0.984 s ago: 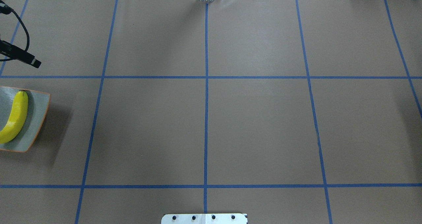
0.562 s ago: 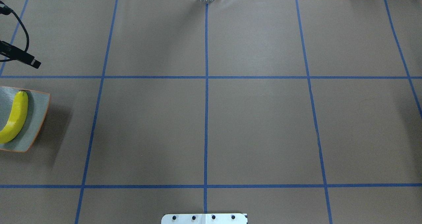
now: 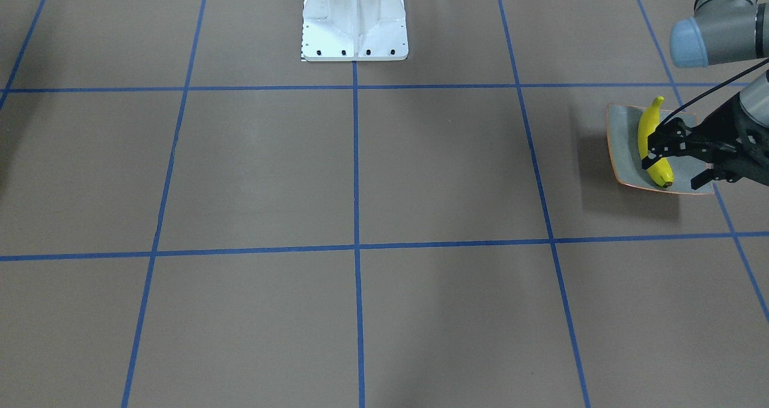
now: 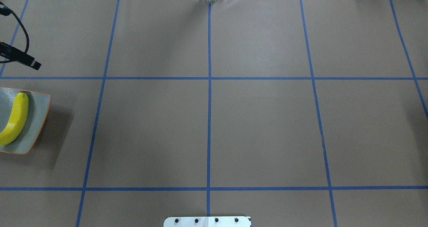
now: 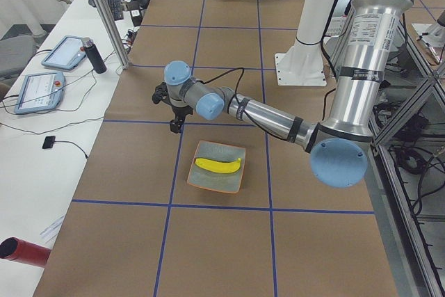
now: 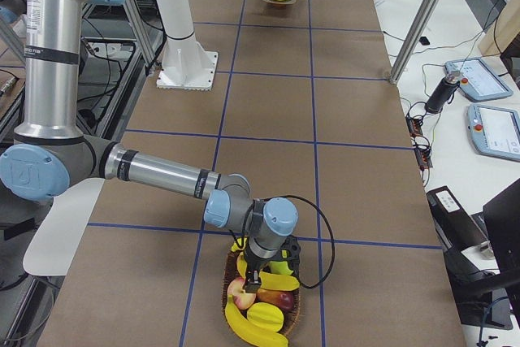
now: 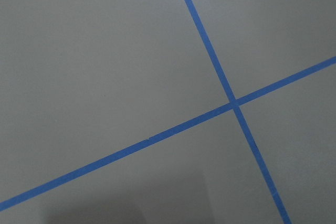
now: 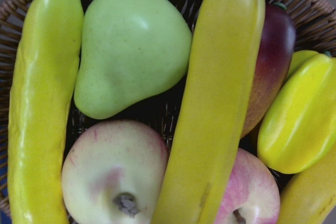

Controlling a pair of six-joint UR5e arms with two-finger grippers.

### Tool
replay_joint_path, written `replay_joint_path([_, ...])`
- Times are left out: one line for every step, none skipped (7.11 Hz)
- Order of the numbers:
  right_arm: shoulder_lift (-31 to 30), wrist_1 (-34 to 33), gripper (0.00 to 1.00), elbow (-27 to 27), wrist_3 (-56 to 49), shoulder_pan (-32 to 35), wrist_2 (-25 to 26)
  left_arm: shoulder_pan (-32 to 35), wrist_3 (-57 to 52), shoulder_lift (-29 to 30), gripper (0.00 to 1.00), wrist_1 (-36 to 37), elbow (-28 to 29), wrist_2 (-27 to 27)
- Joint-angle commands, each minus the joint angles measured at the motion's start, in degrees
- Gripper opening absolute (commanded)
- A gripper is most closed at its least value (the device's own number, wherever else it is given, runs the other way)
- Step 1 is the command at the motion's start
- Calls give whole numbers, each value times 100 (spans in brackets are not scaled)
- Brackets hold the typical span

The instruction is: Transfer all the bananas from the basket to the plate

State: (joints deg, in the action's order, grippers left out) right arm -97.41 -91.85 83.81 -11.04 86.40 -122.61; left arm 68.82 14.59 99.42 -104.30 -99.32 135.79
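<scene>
The brown worktop (image 4: 260,126), gridded with blue tape, carries things only at its two ends. The left arm (image 5: 361,67) reaches out low across its own end, and the right arm (image 6: 154,172) bends down over the opposite end. There a wicker basket (image 6: 230,308) sits under the right wrist, heaped with fruit. In the right wrist view one long banana (image 8: 220,103) lies across the middle of the pile, over a green pear (image 8: 131,45) and two apples (image 8: 110,177). A paler, greenish banana (image 8: 37,114) lies along the basket's wall, and a star fruit (image 8: 299,119) sits on the other side. The square grey-green plate (image 4: 38,120) with its orange rim rests flat at the left end. A single yellow banana (image 4: 15,120) lies lengthwise on it. The left claw (image 3: 673,167) hangs in the air near the plate's outer edge, its fingers spread and gripping nothing. The right claw (image 6: 260,270) is down among the fruit, its fingers still spread and just starting to close
</scene>
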Motion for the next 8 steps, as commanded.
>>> replay_joint_path([-41,0,81,12,-12,-9,-26,0,0,-19,100,-3,0,0])
replay_joint_path([-50,0,80,30,-12,0,-35,0,0,-19,100,-3,0,0])
replay_joint_path([-50,0,74,30,-12,0,-35,0,0,-19,100,-3,0,9])
replay_joint_path([-50,0,57,30,-12,0,-35,0,8,-19,100,-3,-9,9])
replay_joint_path([-50,0,40,47,-12,0,-35,0,0,-19,100,-3,-9,17])
replay_joint_path([-41,0,24,47,-12,9,-44,0,8,-19,100,6,-9,17])
replay_joint_path([-41,9,1,47,-4,78,-44,0,8,-19,100,6,-18,35])
replay_joint_path([-50,0,0,126,-4,192,-44,0,8,-19,100,6,0,26])
